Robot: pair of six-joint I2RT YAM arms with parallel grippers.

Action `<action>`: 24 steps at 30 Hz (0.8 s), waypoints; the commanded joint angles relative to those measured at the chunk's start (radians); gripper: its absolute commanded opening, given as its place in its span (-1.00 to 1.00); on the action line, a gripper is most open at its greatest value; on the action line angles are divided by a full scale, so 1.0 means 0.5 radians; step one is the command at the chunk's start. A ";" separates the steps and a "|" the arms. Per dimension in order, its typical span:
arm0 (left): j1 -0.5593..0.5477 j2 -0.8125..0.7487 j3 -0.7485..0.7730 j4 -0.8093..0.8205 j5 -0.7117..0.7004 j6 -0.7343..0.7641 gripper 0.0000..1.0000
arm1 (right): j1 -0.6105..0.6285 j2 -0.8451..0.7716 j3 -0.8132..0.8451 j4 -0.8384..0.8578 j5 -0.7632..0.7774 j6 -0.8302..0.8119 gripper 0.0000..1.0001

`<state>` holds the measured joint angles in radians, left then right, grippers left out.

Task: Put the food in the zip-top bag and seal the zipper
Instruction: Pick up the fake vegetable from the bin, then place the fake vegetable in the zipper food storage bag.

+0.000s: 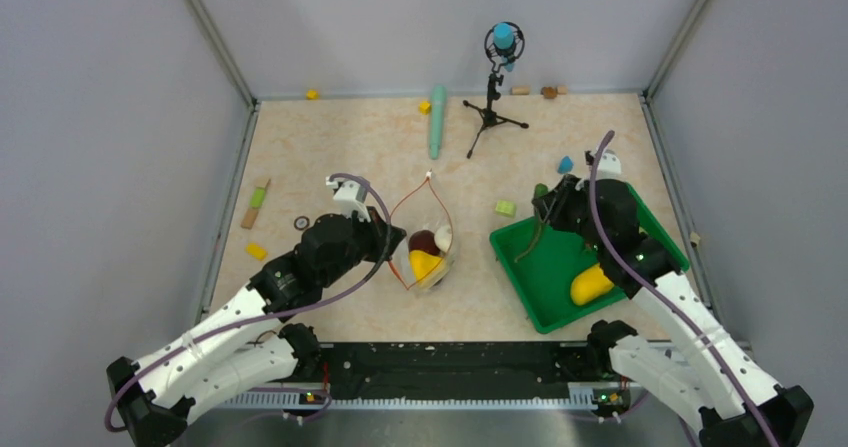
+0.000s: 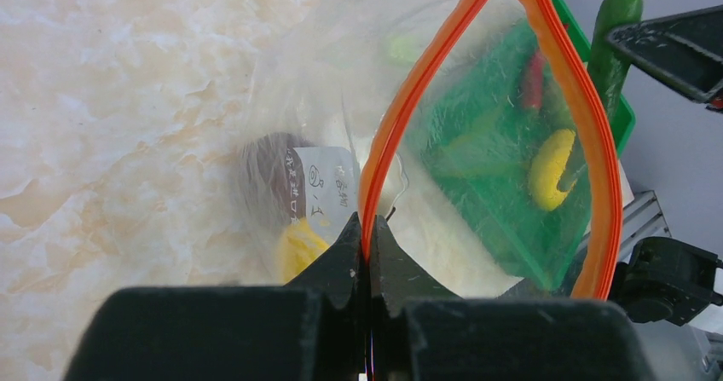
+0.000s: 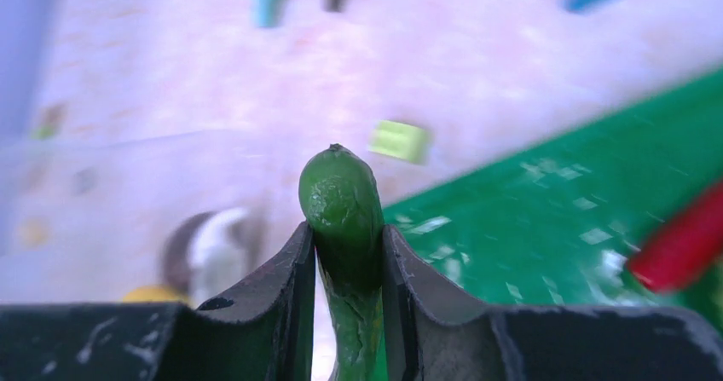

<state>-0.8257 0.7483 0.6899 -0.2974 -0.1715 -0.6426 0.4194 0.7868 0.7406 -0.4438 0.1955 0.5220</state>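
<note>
Now, left claw pinched on the zipper, right claw clamped around a green vegetable.

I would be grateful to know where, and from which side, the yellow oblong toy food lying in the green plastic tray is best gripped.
Probably across its middle, from straight above. The yellow oblong toy food lies flat in the green plastic tray with its long axis slanting, so a grip closing across the narrow width should fit; the tray's raised rim hinders a sideways approach.
</note>
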 commanded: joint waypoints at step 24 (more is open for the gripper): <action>-0.005 0.004 -0.008 0.116 0.041 0.042 -1.00 | 0.873 0.829 0.528 1.564 -0.690 -0.235 -0.77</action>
<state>-0.8257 0.7490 0.6899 -0.2916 -0.1596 -0.6323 0.8379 1.1748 1.0149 0.2661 -0.2306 0.4355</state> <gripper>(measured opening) 0.013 0.273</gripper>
